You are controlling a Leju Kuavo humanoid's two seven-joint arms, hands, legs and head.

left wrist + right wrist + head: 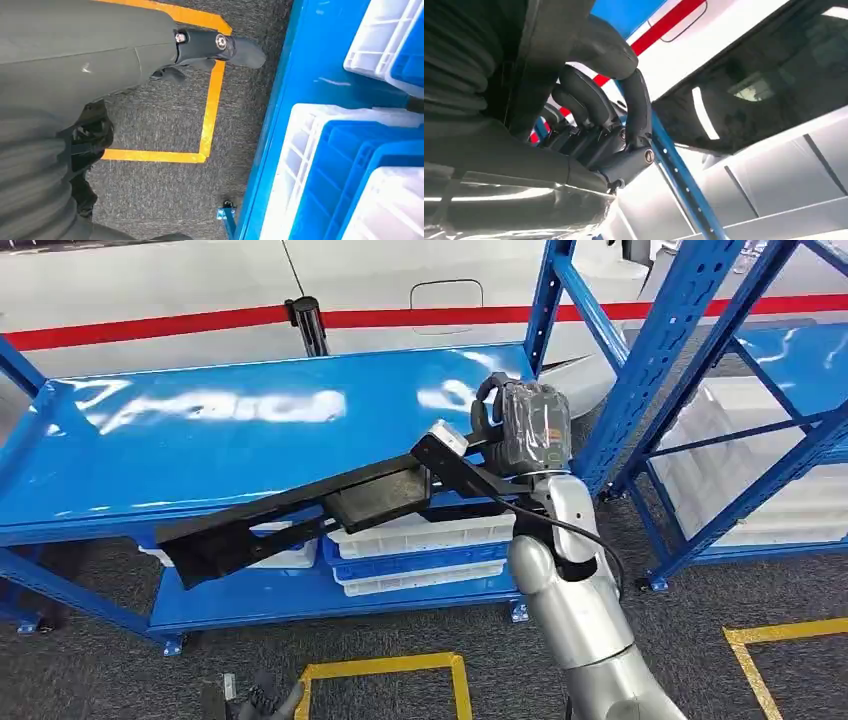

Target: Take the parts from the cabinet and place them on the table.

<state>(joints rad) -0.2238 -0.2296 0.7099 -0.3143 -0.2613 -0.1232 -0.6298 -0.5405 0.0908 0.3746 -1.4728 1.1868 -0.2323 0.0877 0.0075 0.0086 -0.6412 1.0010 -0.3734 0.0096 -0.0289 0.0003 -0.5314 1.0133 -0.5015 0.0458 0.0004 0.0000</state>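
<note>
1. Head view: the right robot hand (520,425), grey and wrapped in clear film, is raised over the glossy blue top shelf (230,430) of the blue metal rack. It grips one end of a long, flat black plastic part (300,510); the part slants down toward the robot's left, its far end hanging in front of the shelf's front edge.
2. The same view shows white and blue plastic crates (420,545) on the rack's lower shelf, partly hidden behind the part, and a second blue rack (700,390) to the right holding white bins.
3. Right wrist view: dark fingers (589,100) curl closed around a dark edge of the part; the rest of the part is cut off here. A white body with a red stripe (664,25) shows behind.
4. Left wrist view: the left robot hand (200,50) hangs low over grey carpet with yellow floor tape (210,110), beside the lower-shelf crates. One dark finger points out straight; nothing is seen in the hand, but the other fingers are hidden, so whether it is spread or closed cannot be told.
</note>
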